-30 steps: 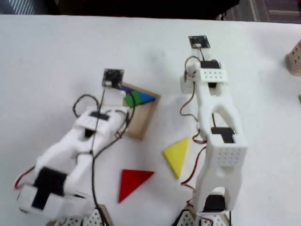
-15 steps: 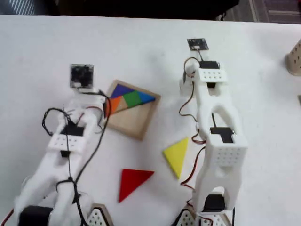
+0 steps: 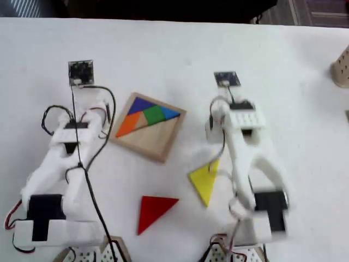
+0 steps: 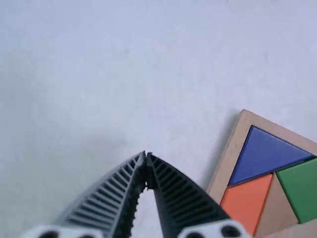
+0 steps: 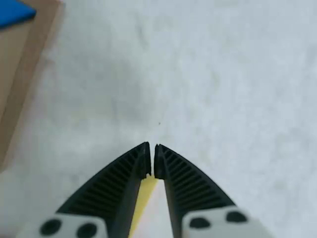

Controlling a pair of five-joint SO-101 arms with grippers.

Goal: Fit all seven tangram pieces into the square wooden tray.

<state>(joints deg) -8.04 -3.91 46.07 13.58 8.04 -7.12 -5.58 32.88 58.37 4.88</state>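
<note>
The left gripper [image 4: 146,171] is closed and empty over bare counter [image 4: 99,74], open room around it, the edge of the tray [image 4: 232,158] just beside. The right gripper [image 5: 152,161], closed too, hangs over the yellow triangle [image 5: 145,196]; the red triangle [image 3: 152,210] lies near, both outside the tray

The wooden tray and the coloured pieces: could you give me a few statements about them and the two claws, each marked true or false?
1. The red triangle lies on the table, outside the tray. True.
2. The yellow triangle already sits in the tray. False: it lies on the table, outside the tray.
3. The left gripper holds the orange piece. False: it is shut on nothing beside the tray, and the orange piece sits in the tray.
4. Part of the tray floor is bare wood. True.
5. The right gripper is wide open. False: it is shut.
</note>
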